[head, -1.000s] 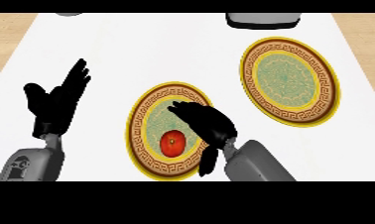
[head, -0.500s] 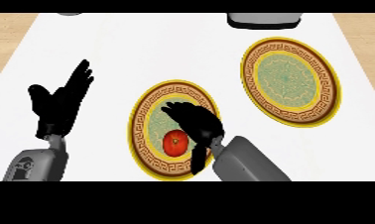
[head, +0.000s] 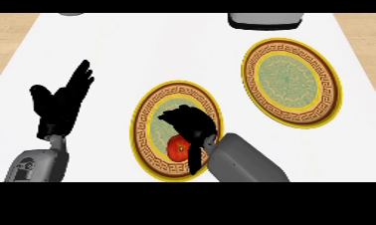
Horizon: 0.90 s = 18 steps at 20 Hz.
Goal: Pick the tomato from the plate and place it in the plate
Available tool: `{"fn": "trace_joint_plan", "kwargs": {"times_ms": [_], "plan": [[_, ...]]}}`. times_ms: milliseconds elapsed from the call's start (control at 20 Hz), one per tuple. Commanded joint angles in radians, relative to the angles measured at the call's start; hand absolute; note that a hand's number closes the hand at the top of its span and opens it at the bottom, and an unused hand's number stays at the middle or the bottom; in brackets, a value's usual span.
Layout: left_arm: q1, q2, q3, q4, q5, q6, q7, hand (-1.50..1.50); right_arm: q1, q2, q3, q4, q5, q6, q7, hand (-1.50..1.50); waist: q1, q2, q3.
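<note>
A red tomato lies on the near patterned plate, toward its front. My right hand hovers right over that plate, covering the tomato's upper right side. Its fingers bend down past the tomato's far side and its thumb hangs at the tomato's right, without clasping it. A second, matching plate sits empty at the right rear. My left hand rests open at the left, fingers up, well away from both plates.
A grey object stands at the counter's back edge behind the right plate, and a smaller grey one at the back left. The white counter ends in wood-coloured strips on both sides.
My right hand has moved left and down across the near plate, from beside the tomato to partly over it. The tomato and the left hand have shifted slightly to the right.
</note>
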Motion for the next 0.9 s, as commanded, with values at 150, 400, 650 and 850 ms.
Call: {"fn": "trace_joint_plan", "kwargs": {"times_ms": [150, 400, 650, 850], "plan": [[0.03, 0.04, 0.06, 0.024, 0.04, -0.066, -0.047, 0.0, 0.014, 0.004, 0.036, 0.02, 0.032, 0.044, -0.133, 1.5, -0.003, 0.003, 0.001], [-0.007, -0.027, -0.003, -0.008, -0.029, 0.006, 0.013, 0.0, -0.001, 0.003, 0.096, 0.003, -0.061, -0.031, -0.077, 1.5, 0.0, 0.004, 0.001], [-0.056, 0.019, 0.054, 0.06, 0.006, -0.038, 0.008, 0.0, 0.0, 0.003, 0.103, 0.055, 0.009, -0.238, -0.109, 1.5, -0.005, 0.005, 0.001], [-0.032, 0.012, 0.05, 0.003, 0.009, -0.03, 0.044, 0.0, 0.056, -0.017, 0.069, -0.063, 0.073, -0.272, 0.052, 1.5, -0.016, 0.001, 0.001]]}}
